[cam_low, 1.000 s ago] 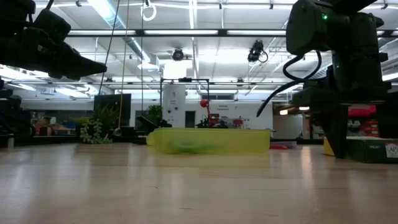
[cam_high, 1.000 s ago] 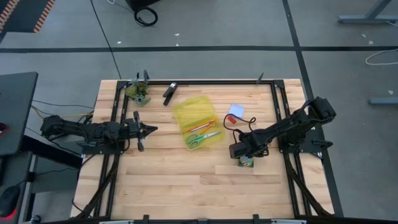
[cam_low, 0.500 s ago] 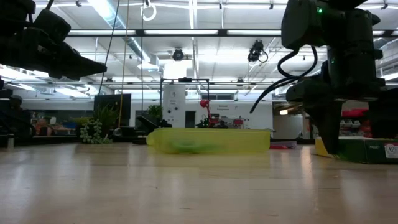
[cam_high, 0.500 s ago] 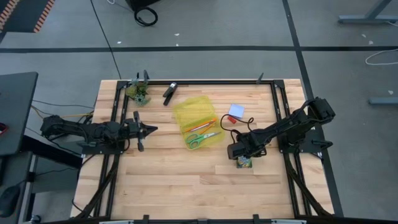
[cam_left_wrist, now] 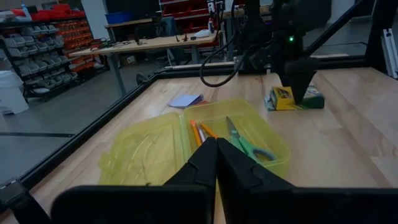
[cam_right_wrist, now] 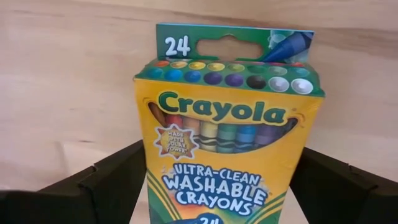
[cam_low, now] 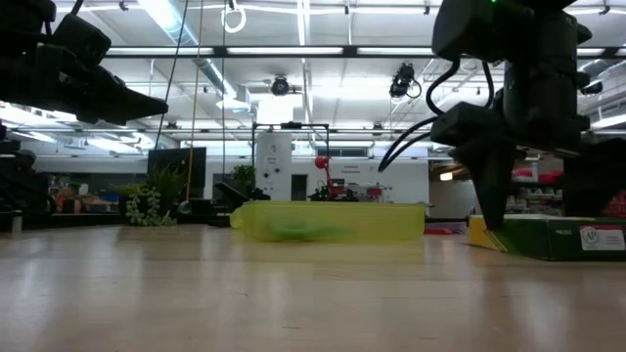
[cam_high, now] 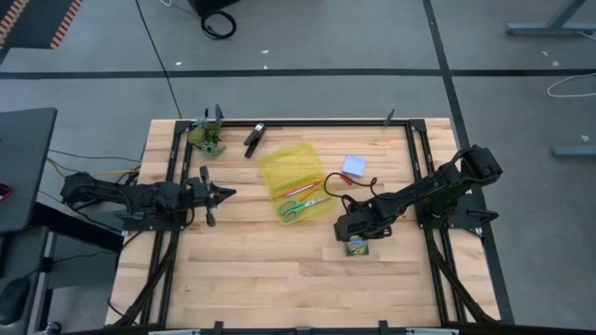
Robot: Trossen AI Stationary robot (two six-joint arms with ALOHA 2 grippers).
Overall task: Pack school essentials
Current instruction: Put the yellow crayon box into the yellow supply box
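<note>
Right gripper point(cam_high: 355, 239) is low over the wooden bench point(cam_high: 261, 270), right of centre, jaws closed around the Crayola crayon box point(cam_high: 357, 247); the right wrist view shows the box point(cam_right_wrist: 227, 134) filling the frame with a dark finger point(cam_right_wrist: 106, 180) on each side, touching it. In the low view the box point(cam_low: 548, 238) lies flat on the bench surface, with the right gripper point(cam_low: 494, 210) coming down onto its near end. The box sits just below-right of the yellow translucent case point(cam_high: 296, 183) in the high view, apart from it.

The case is open, lid laid flat. In its tray: green-handled scissors point(cam_high: 300, 208) and two orange pencils point(cam_high: 300, 188); the left wrist view shows the same scissors point(cam_left_wrist: 247, 142) and pencils point(cam_left_wrist: 200, 133) inside the case point(cam_left_wrist: 149, 146).

Pale blue notepad point(cam_high: 354, 167) lies on the bench right of the case, near the back rail, and is also seen from the left wrist point(cam_left_wrist: 185, 100). Something small and red lies beside the notepad, too small to tell what it is.

Left gripper point(cam_high: 226, 194) hangs above the bench at the left side, well apart from the case, pointing toward it, jaws pressed together and holding nothing point(cam_left_wrist: 214, 163).

Black clip point(cam_high: 254, 138) and small green plant clump point(cam_high: 208, 138) sit at the back-left corner
</note>
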